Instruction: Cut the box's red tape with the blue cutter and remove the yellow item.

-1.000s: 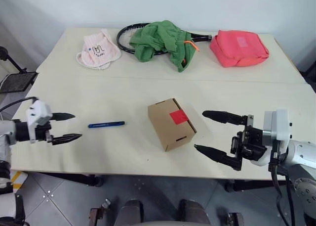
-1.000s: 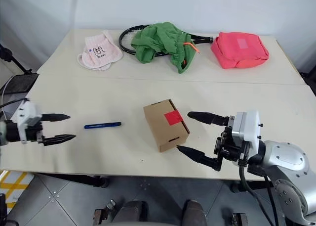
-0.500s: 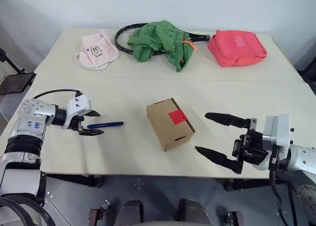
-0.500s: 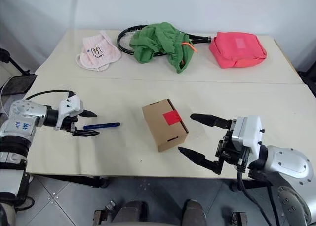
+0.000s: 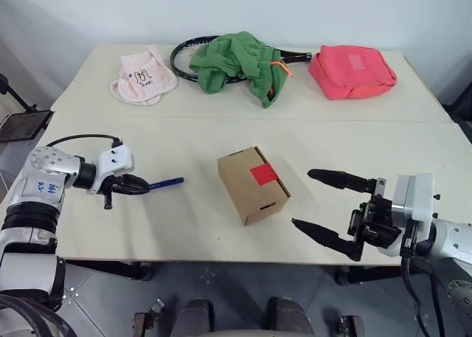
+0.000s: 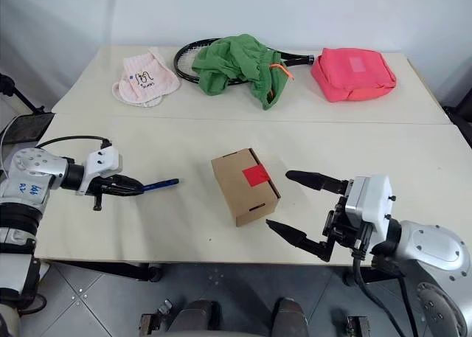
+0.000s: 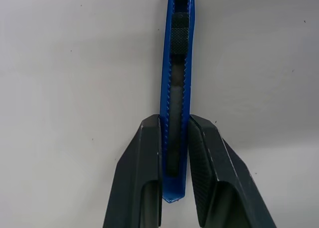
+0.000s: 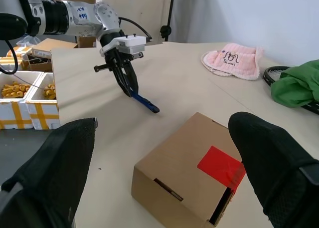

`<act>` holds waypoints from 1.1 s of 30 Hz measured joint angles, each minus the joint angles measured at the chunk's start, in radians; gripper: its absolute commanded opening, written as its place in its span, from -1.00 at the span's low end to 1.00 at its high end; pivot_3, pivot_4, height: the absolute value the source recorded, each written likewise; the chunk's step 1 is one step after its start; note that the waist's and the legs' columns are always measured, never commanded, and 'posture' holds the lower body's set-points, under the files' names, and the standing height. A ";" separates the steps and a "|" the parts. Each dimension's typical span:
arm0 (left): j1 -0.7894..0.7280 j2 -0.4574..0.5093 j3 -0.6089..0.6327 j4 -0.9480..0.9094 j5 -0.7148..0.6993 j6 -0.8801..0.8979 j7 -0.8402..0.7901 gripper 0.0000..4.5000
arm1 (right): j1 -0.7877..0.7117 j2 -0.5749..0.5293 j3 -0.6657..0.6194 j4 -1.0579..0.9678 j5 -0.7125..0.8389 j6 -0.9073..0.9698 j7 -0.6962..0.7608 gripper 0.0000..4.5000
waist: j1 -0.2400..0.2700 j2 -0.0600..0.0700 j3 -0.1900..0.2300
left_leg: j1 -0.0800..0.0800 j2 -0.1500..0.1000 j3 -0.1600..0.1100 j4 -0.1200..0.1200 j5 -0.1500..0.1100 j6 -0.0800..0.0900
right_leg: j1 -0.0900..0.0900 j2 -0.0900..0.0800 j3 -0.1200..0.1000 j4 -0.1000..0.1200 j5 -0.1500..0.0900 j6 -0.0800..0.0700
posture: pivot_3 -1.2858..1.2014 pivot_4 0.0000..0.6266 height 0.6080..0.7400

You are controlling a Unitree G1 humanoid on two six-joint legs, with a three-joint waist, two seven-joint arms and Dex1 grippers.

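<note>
The brown box (image 5: 253,186) sits mid-table with the red tape (image 5: 265,175) across its top flap seam. To its left the blue cutter (image 5: 166,182) lies flat on the table. My left gripper (image 5: 140,185) is shut on the cutter's left end; in the left wrist view both fingers (image 7: 144,158) press against the sides of the cutter (image 7: 177,63). My right gripper (image 5: 302,197) stands wide open just right of the box, with nothing between its fingers. The yellow item is hidden.
Along the far side of the table lie a pink cloth (image 5: 142,75), a black racket (image 5: 184,55) partly under a green garment (image 5: 240,60), and a pink-red bag (image 5: 352,71). White crates (image 8: 25,88) stand on the floor beyond the table's left edge.
My left gripper has moved right to the cutter and closed its fingers on the cutter's end. The right gripper has stayed open in place.
</note>
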 measured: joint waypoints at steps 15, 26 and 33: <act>0.198 -0.007 -0.144 -0.971 -0.086 0.600 -0.084 -0.82 | 0.308 -0.138 -0.154 -0.063 0.114 0.130 0.056 1.00 | 0.014 0.000 0.000 | -0.004 0.000 -0.001 0.005 -0.002 0.001 | 0.001 0.000 0.000 -0.003 0.000 0.000 | 0.03 -0.52 1.00; 0.164 -0.214 -0.419 -1.249 -0.036 0.995 0.184 -0.82 | 0.436 -0.231 -0.170 -0.124 0.030 0.245 0.009 -0.67 | 0.014 -0.001 0.001 | -0.005 0.001 -0.002 0.008 -0.003 0.002 | 0.001 0.001 0.000 -0.004 0.000 -0.001 | 0.03 -0.52 1.00; 0.082 -0.272 -0.501 -1.238 -0.008 1.084 0.281 -0.82 | 0.166 -0.246 0.051 -0.118 0.027 0.392 -0.153 -0.99 | 0.014 -0.001 0.001 | -0.007 0.001 -0.003 0.011 -0.004 0.003 | 0.001 0.001 0.000 -0.004 0.000 -0.001 | 0.03 -0.52 1.00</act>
